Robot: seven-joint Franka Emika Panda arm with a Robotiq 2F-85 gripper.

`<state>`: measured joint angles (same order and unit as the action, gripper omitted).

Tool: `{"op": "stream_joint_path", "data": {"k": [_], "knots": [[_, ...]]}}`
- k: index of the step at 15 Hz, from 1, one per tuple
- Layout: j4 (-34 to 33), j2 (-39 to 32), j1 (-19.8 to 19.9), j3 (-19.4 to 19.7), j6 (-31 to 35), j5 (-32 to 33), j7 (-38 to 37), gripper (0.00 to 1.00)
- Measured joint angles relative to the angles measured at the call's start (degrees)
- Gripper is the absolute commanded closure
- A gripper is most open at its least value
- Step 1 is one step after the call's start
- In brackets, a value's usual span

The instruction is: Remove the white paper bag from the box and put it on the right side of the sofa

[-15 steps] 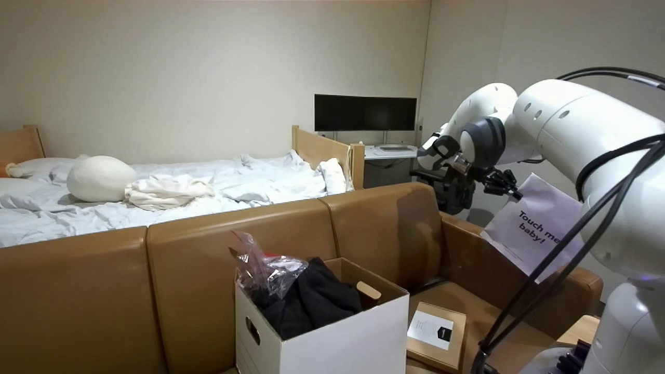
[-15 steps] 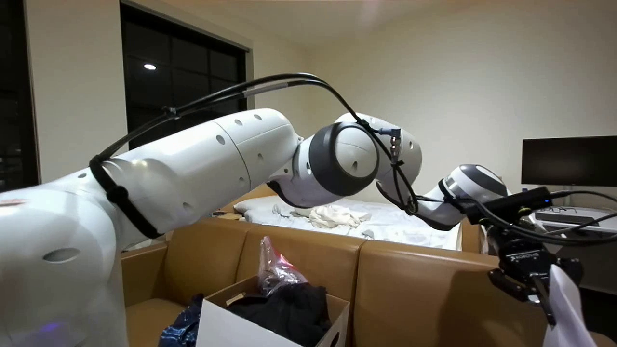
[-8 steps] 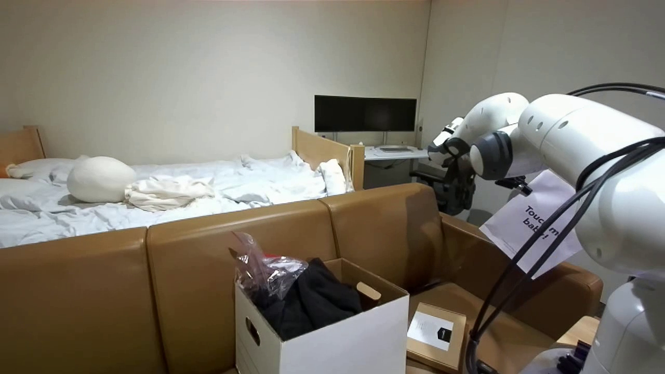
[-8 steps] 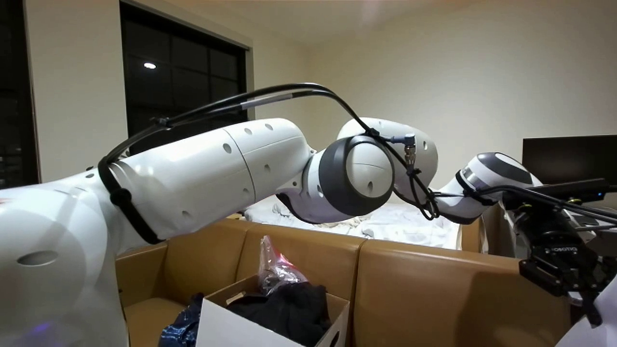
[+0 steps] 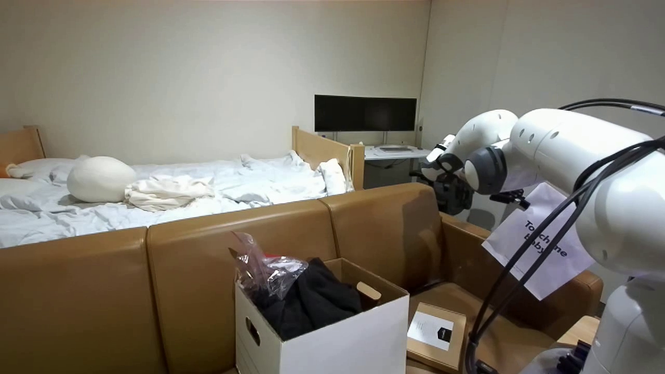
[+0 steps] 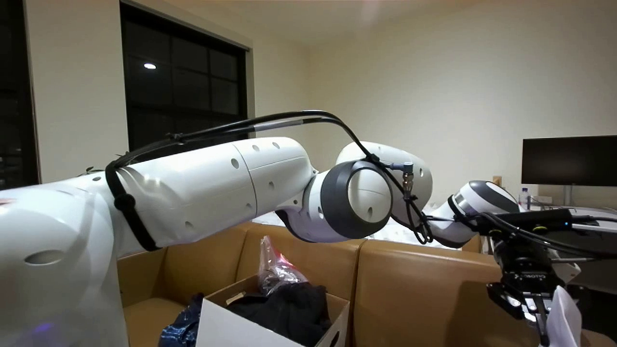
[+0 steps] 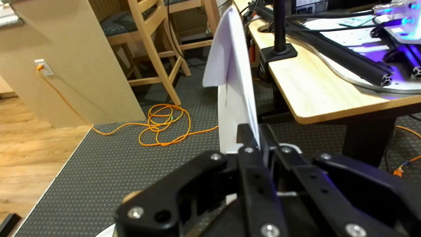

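I find the gripper (image 7: 258,136) grasping the white paper bag (image 7: 232,115), pinching its edge near the centre of the wrist view. Removal I judge complete: in an exterior view the bag hangs at the right of the frame, well apart from the box (image 5: 343,337) at lower centre. Outstanding: setting it on the right side of the sofa (image 5: 291,228), then release. In an exterior view the bag's lettering (image 5: 531,226) is visible; in an exterior view, lower right, only a blank fold (image 6: 564,318). The wrist view alone shows the orange cord (image 7: 135,124) beyond.
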<state>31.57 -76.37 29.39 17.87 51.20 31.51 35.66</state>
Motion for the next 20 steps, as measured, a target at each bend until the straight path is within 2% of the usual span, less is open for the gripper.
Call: {"op": "stream_joint_path", "data": {"k": [7, 10, 11, 17, 20], "knots": [[-1.16, -2.82, 1.26, 0.05, -5.89, -2.23, -8.52, 0.93], [-2.81, -2.92, 1.8, 0.05, -6.76, -3.27, -9.09, 0.93], [-3.16, -2.91, 1.92, 0.05, -6.81, -3.39, -9.09, 0.96], [-4.01, -3.26, 2.31, 0.27, -6.78, -3.37, -8.69, 0.95], [-7.04, -3.14, 3.23, 0.29, -6.73, -3.86, -8.71, 0.95]]}}
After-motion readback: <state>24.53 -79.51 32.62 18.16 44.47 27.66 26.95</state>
